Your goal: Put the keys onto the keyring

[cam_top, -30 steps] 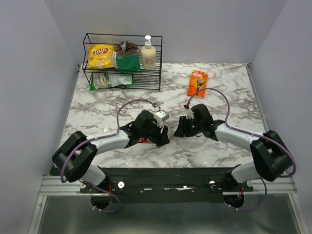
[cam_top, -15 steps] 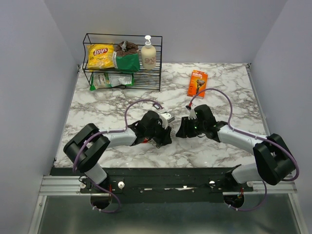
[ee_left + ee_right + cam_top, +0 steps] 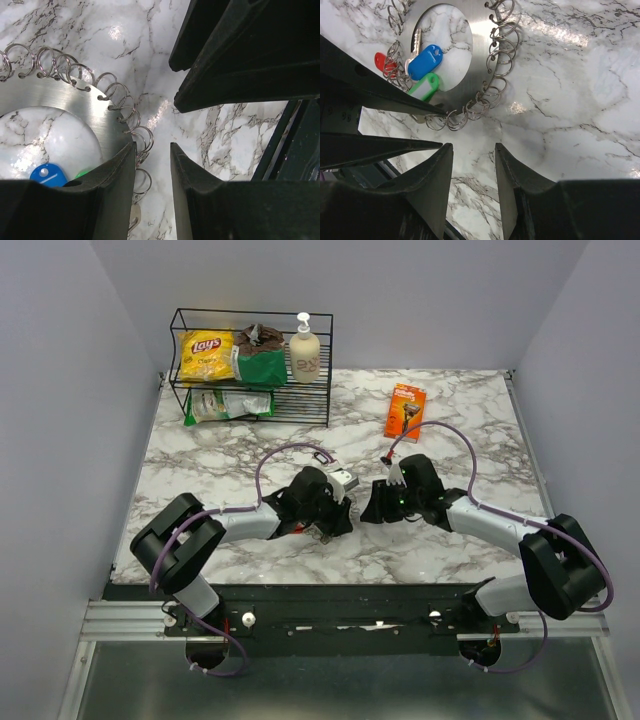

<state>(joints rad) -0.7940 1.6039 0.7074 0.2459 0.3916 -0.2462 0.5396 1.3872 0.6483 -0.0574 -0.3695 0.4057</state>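
The keyring is a flat silvery disc with a round hole and many small wire loops along its rim. It lies on the marble table. Keys with red, blue and green plastic heads lie in and beside the hole. My left gripper is open with a narrow gap. Its one finger covers the disc's rim and loops show at that finger's edge. My right gripper is open over bare marble just short of the loops. In the top view the two grippers, left and right, face each other and hide the keyring.
A black wire rack at the back left holds a chips bag, a green bag and a soap bottle. An orange razor box lies at the back right. The right gripper's black fingers loom close in the left wrist view.
The left arm has moved slightly sideways and down, its gripper still close to the right one. Its jaws have narrowed. The right arm shifted only slightly.
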